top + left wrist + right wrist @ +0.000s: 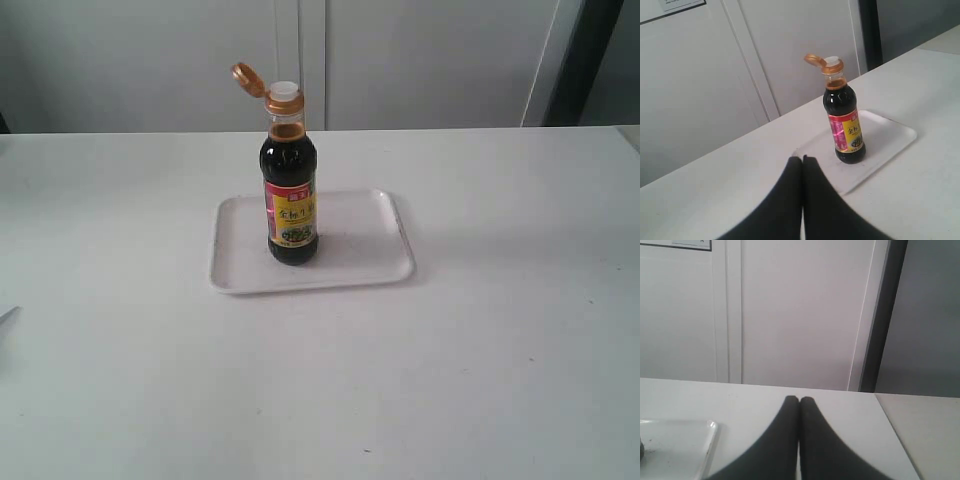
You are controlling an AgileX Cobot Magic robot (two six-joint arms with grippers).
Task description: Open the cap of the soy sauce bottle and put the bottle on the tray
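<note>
White table (500, 330) takes up pretty much the whole scene, plain wall panels (430, 60) on the far side. Near its middle sits the tray (370, 250), flat and low-rimmed, so it looks like the drop-off spot. The soy sauce bottle (291, 205) stands upright on the tray, a bit left of its centre, base fully inside the rim. Its cap (247, 77) is flipped back to the left on its hinge, white spout showing, so both halves of the job look done to me.

Neither arm shows in the overview, so they seem pulled well clear. The left gripper (802, 159) is clenched on nothing, fingers touching, aimed at the bottle with a gap between them. The right gripper (799, 399) is likewise closed and empty, with just the tray's corner in its view.
</note>
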